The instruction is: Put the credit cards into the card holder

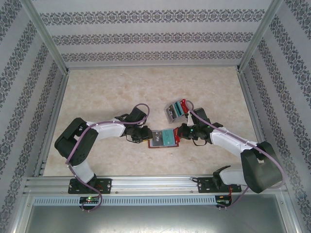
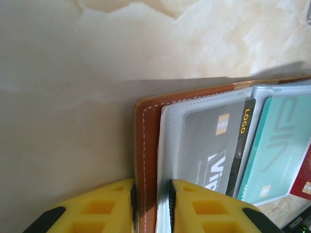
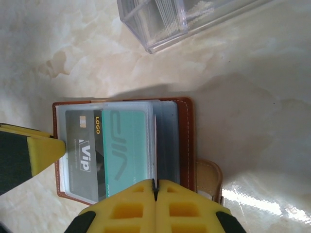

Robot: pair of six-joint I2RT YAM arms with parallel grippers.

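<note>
Evidently the loading step is under way, with the card holder (image 1: 163, 138) lying open on the table (image 1: 107, 92) between the two arms. On the left, the left gripper (image 2: 151, 206) straddles the holder's stitched leather edge. Its yellow fingers (image 2: 97, 211) sit close against either side, so it reads as pinching the cover flat, though how firm the pinch is cannot be told.

Moving right, a dark grey card (image 2: 209, 141) sits inside a clear sleeve. Beside it a teal card (image 3: 127, 145) overlaps the next sleeves, and whether that one is fully seated is hard to judge. A red card (image 2: 303, 182) shows just its corner past the teal one.

Further right, the right gripper (image 3: 155, 191) has its fingers pressed together at the holder's right side, at the sleeve with the red card, past the teal one. Whether a thin edge is nipped between them I cannot tell. Beyond it, the clear tray (image 1: 174, 112) holds a stack of cards, red ones among them.

The next move likely calls for the left pinch to steady the cover while the right arm lifts the sleeve with the red card and turns it over to the left.
</note>
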